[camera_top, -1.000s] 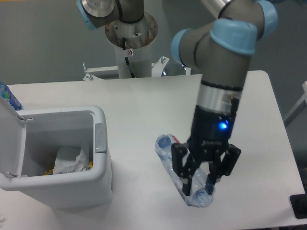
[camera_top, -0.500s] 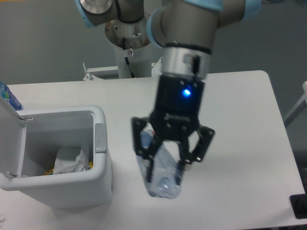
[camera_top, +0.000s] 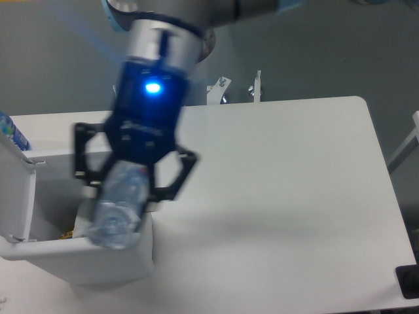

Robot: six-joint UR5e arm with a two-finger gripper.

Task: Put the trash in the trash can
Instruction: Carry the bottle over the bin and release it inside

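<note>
My gripper [camera_top: 124, 190] hangs over the open white trash can [camera_top: 98, 258] at the lower left, shut on the clear plastic water bottle [camera_top: 120, 208]. The bottle is lifted off the table and tilts down toward the camera, over the bin's right rim. A bit of the crumpled white wrapper [camera_top: 80, 222] shows inside the bin, mostly hidden behind the bottle and gripper. The bin's flip lid [camera_top: 14, 190] stands open on the left side.
A blue-and-white object [camera_top: 12, 133] peeks in at the left edge behind the lid. The arm's base column sits at the back of the white table [camera_top: 281, 196]. A dark object [camera_top: 407, 282] lies at the lower right corner.
The gripper lifted the bottle off the table at the right and carried it leftward; it now hangs over the trash can.
</note>
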